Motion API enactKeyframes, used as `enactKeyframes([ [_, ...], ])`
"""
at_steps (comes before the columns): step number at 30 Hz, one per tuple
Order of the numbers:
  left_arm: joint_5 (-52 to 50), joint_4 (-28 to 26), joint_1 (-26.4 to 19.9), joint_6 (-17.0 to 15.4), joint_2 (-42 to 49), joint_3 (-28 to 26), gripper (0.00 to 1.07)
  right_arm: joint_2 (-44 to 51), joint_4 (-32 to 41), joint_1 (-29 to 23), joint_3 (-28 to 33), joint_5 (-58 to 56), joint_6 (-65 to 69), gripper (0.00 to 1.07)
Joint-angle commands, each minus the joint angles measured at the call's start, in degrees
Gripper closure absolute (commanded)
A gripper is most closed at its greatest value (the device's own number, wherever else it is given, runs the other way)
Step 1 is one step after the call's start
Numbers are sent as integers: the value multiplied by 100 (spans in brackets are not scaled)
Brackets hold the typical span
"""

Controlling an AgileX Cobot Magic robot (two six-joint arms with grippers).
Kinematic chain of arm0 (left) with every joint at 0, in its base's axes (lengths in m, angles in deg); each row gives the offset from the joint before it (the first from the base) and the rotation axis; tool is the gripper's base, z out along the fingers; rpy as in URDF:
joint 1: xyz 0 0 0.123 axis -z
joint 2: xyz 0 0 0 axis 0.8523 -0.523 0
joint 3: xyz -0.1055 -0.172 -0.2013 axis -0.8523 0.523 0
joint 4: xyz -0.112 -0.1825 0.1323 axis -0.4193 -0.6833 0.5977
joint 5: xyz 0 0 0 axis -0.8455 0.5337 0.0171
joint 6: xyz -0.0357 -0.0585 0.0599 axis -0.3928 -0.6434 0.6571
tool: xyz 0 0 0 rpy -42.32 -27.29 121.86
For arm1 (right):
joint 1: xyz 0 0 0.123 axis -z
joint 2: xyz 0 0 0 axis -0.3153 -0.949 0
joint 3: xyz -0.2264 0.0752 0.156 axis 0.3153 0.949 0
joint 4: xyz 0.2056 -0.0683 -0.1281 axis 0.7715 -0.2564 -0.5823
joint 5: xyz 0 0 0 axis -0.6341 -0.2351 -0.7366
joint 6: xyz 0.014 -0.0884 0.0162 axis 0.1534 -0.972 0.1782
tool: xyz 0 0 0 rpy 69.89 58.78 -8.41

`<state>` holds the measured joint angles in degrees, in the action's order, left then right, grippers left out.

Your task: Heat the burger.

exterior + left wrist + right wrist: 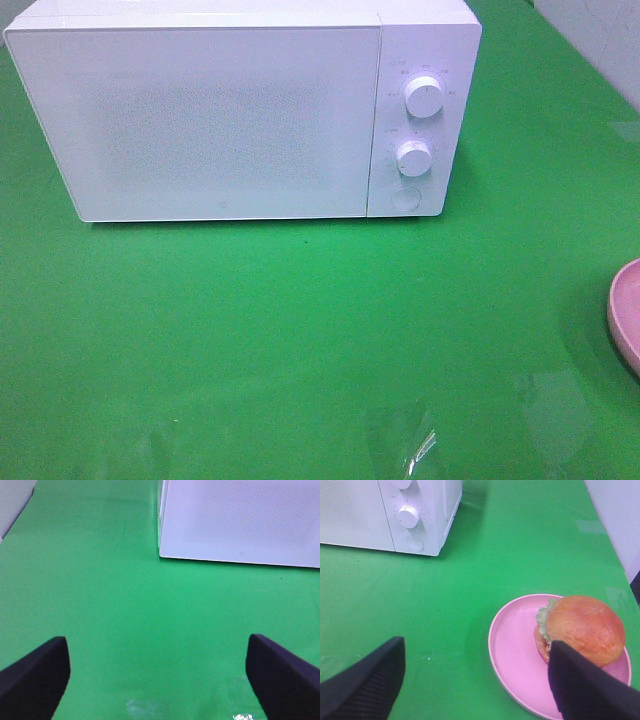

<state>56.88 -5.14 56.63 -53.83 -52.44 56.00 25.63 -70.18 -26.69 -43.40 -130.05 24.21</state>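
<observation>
1. Left wrist view: my left claw (157, 677) is spread wide and holds nothing, over bare green table (100, 580)
2. I see the white microwave (200, 120) with its door shut, so nothing is done yet
3. My right claw (477, 680) is spread too, just above the burger (582, 627) sitting on its pink plate (512, 640)

**Open table before the microwave**

The microwave (240, 110), door closed, blocks the table (300, 340) at 12 o'clock. Green surface lies open from its front to 6 o'clock. At 3 o'clock, the plate (627, 315) narrows the edge.
</observation>
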Motion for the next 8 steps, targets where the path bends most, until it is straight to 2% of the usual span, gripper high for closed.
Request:
enactKeyframes([
  [1,0,-23,0,0,126,0,19,143,11,29,6,40,-17,32],
  [8,0,-23,0,0,126,0,19,143,11,29,6,40,-17,32],
])
